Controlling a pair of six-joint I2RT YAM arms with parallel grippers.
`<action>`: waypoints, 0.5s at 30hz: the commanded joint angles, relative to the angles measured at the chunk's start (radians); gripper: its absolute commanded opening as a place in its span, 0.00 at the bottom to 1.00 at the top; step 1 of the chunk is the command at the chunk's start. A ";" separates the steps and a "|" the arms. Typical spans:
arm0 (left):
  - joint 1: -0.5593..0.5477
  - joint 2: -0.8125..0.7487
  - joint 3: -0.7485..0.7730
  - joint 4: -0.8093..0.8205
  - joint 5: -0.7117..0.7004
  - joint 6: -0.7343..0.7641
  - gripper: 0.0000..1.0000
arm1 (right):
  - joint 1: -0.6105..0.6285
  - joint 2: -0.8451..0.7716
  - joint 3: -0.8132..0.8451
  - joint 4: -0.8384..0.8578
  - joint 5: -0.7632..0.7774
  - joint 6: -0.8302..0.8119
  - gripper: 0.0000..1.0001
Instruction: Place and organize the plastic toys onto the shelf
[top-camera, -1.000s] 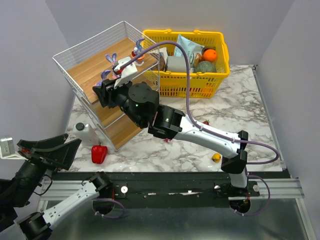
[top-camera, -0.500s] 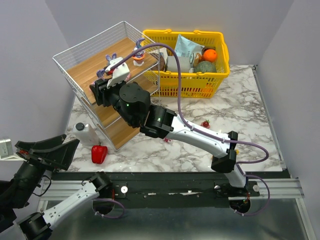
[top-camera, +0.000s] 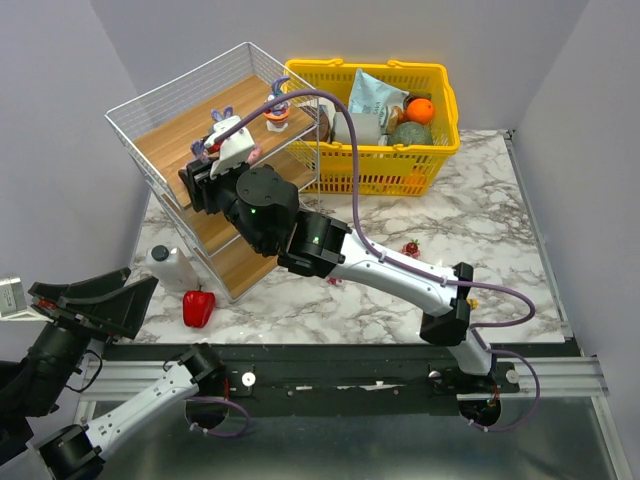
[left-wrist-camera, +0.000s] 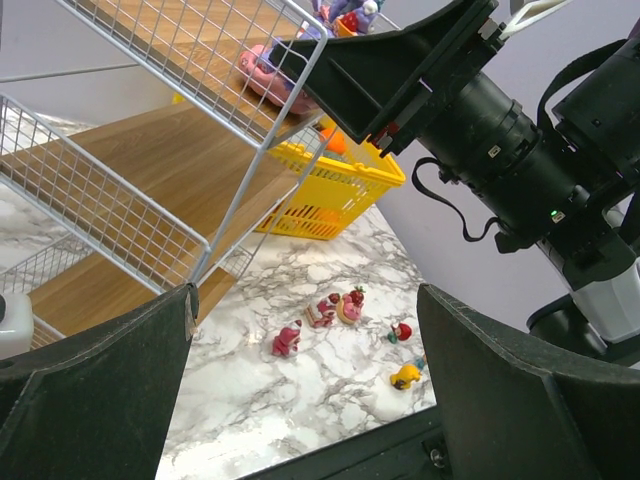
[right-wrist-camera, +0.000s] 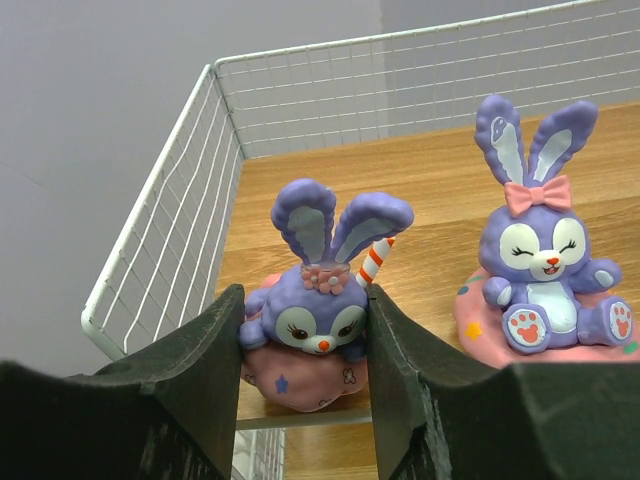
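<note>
Bunny (right-wrist-camera: 318, 322) apparently in gripper (right-wrist-camera: 303, 300), twin (right-wrist-camera: 545, 285) alongside

The shelf (top-camera: 170, 140) stands at the left rear of the tabletop (top-camera: 480, 220), the basket (top-camera: 440, 150) just right of it. On its top board a bunny (right-wrist-camera: 318, 300) sits at the edge, a second bunny (right-wrist-camera: 545, 270) beside it

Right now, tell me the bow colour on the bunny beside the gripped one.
Pink. The bow shows best in the right wrist view.

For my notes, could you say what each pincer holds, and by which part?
The right pincer grips a purple bunny by the sides of its body and base; the left pincer holds nothing.
</note>
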 joint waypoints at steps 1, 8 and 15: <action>0.000 -0.008 -0.005 -0.003 -0.034 0.017 0.99 | 0.006 0.041 0.027 -0.031 0.015 -0.079 0.41; -0.002 -0.005 -0.011 -0.003 -0.040 0.014 0.99 | 0.008 0.047 0.007 0.021 0.016 -0.124 0.57; -0.006 -0.005 -0.008 -0.006 -0.046 0.012 0.99 | 0.009 0.020 -0.042 0.063 -0.007 -0.136 0.75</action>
